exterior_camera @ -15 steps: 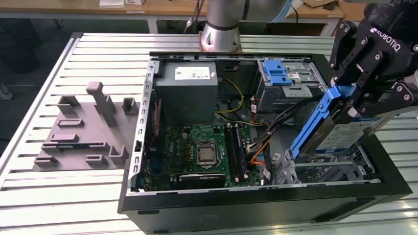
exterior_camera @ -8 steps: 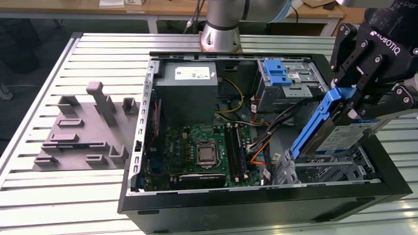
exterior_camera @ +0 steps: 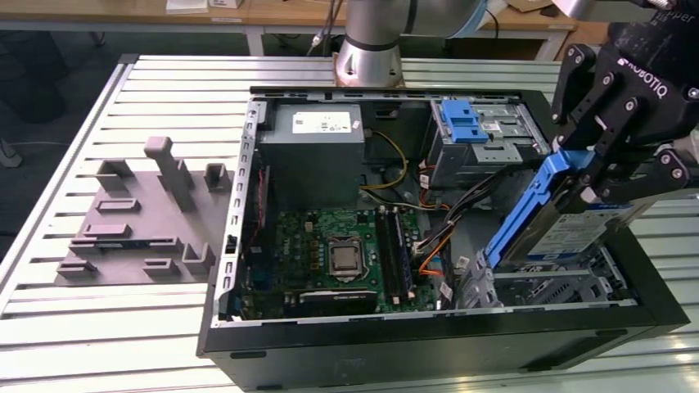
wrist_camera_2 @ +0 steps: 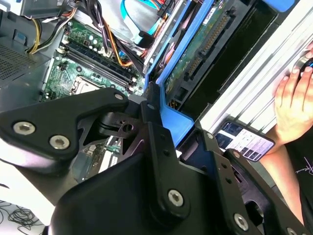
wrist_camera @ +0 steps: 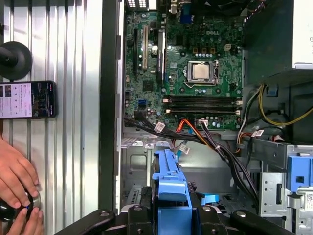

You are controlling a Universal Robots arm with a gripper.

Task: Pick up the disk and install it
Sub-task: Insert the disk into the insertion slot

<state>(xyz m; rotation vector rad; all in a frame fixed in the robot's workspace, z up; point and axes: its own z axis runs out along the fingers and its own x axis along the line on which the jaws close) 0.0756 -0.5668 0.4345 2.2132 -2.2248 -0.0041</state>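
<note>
Pincer (exterior_camera: 595, 180) clamps the tilted disk (exterior_camera: 574, 229) over the open computer case (exterior_camera: 437, 340) on a slatted metal table (exterior_camera: 164, 98).

Blue-framed, white-and-blue-labelled disk (exterior_camera: 570, 233) — green motherboard (exterior_camera: 327, 254), black case (exterior_camera: 437, 348), grey slatted table (exterior_camera: 110, 327).

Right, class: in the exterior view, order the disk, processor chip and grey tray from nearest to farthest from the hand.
1. Disk: held in the hand.
2. Processor chip: on the green board.
3. Grey tray: outside the case, exterior view's left.
</note>
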